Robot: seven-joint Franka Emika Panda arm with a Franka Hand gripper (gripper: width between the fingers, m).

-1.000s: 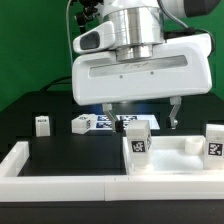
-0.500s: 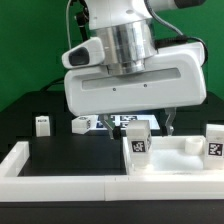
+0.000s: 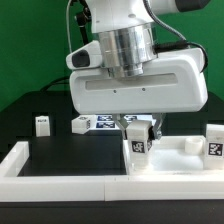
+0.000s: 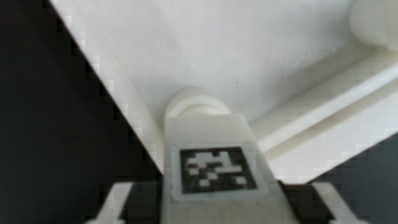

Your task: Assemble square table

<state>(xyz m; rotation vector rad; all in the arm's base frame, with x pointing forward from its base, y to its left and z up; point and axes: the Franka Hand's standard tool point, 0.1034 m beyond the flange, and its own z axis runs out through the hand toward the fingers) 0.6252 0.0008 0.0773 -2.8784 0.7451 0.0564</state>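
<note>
One tagged leg (image 3: 138,145) stands upright on the square table top (image 3: 175,160) with the gripper (image 3: 139,129) clamped on it, so twisting it into its corner socket probably comes next.

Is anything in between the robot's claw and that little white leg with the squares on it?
No, nothing visible is in the way. The leg stands right between the fingers of the gripper, which press against its two sides.

Cannot see most of the marker board (image 3: 104,122) behind the pincer (image 3: 140,130). Can judge finger contact with the leg (image 3: 139,144), though cropped and blurred in wrist view.
</note>
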